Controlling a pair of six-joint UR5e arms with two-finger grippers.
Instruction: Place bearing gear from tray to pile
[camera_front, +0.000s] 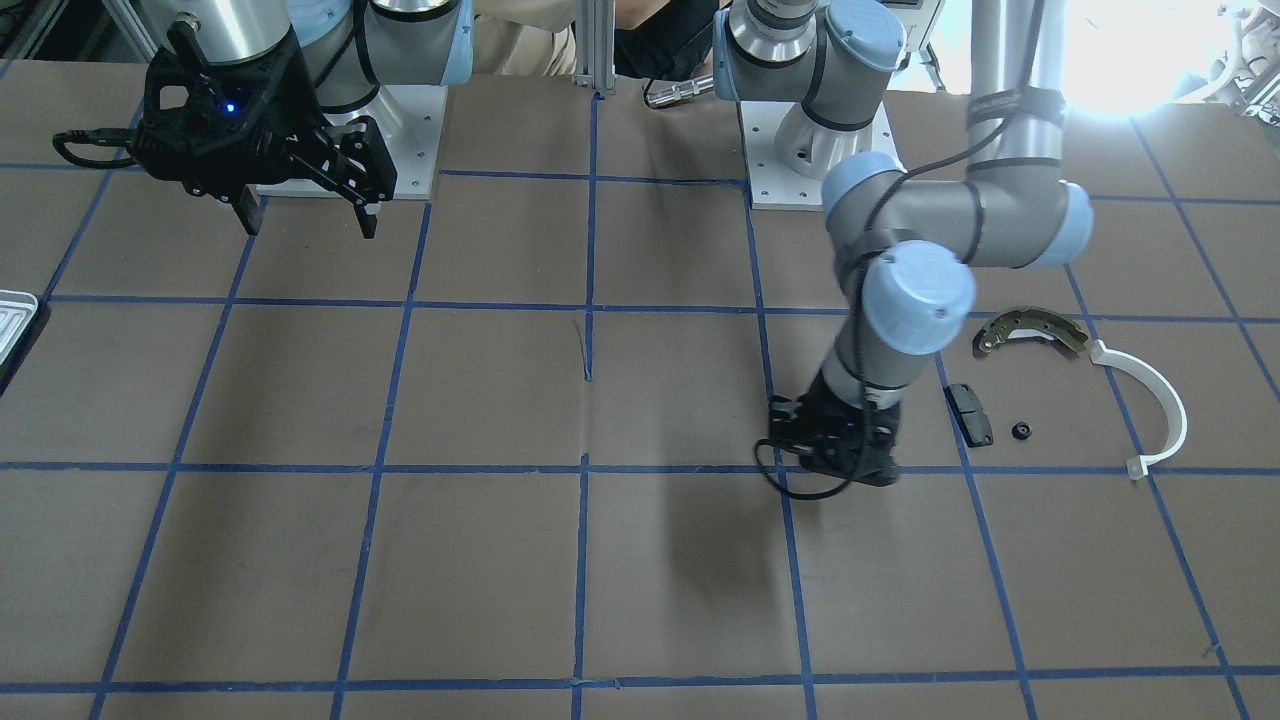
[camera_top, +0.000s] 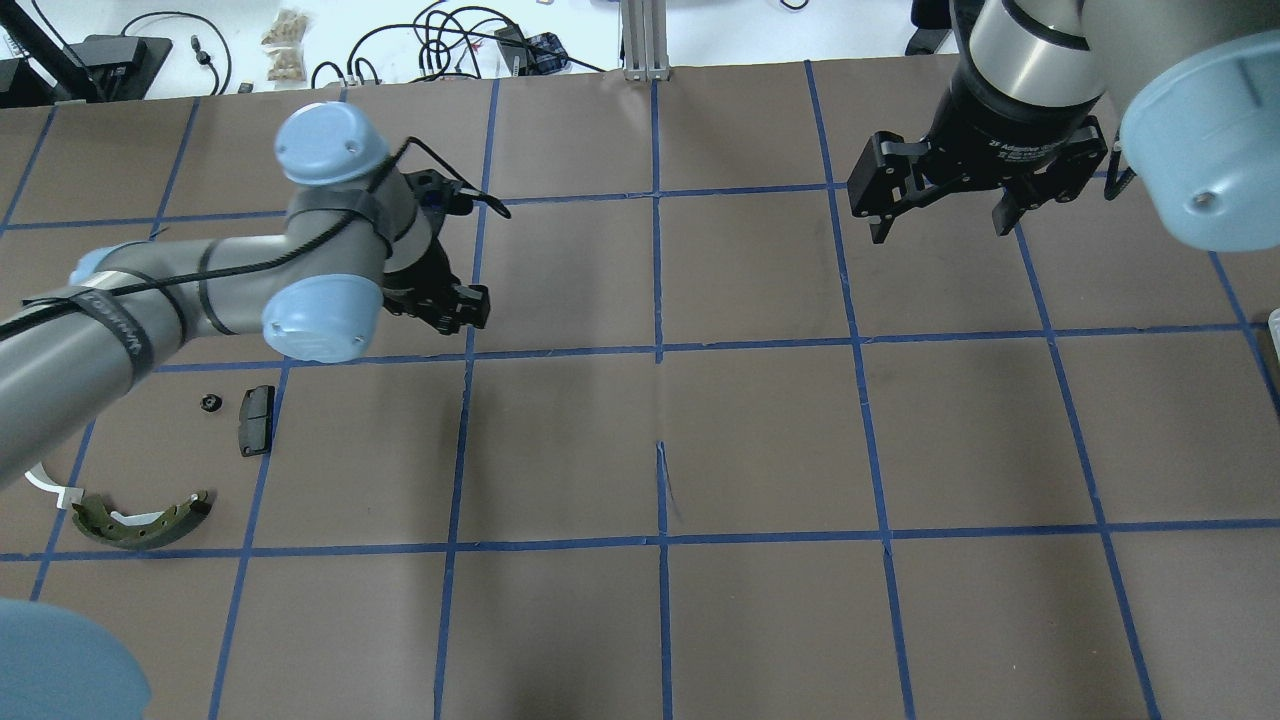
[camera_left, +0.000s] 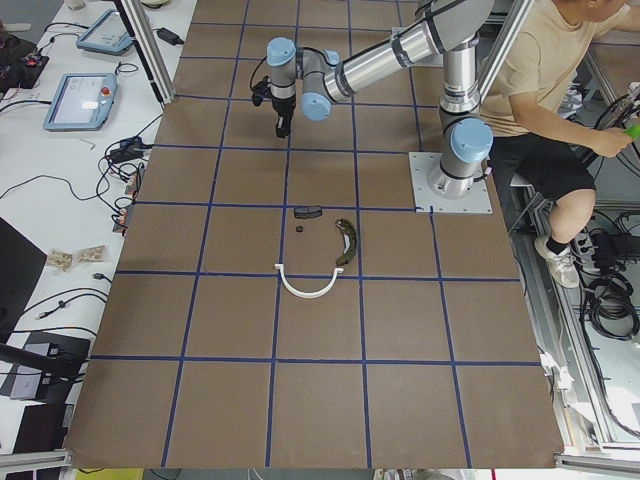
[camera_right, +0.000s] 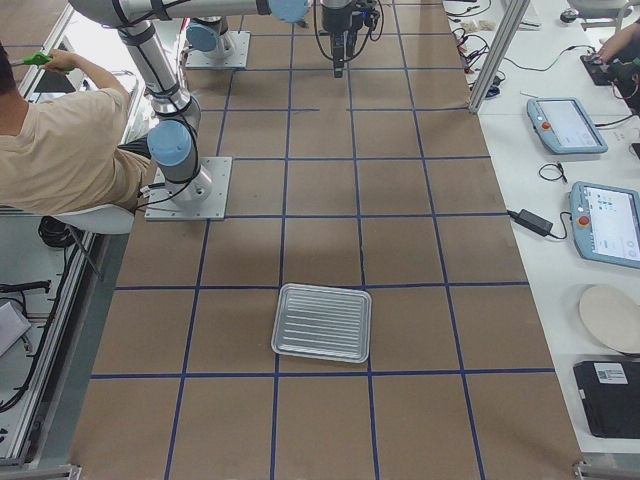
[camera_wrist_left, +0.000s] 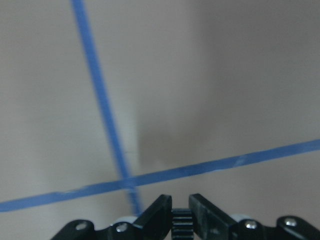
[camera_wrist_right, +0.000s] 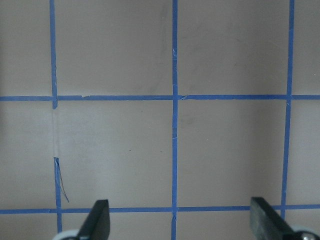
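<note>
The small black round bearing gear (camera_front: 1018, 431) lay on the brown bench (camera_front: 500, 400), just beside the black rectangular pad (camera_front: 969, 414) and well apart from the pale silver-grey ribbed metal tray (camera_right: 322, 322). The left hand (camera_wrist_left: 180, 201) had its fingers nearly together, while the right hand (camera_top: 941, 230) stood spread wide.

The left end effector (camera_wrist_left: 180, 201) is held low at the overhead view's left, its fingers drawn nearly together. The right end effector (camera_top: 940, 230) is raised at upper right, spread wide.
</note>
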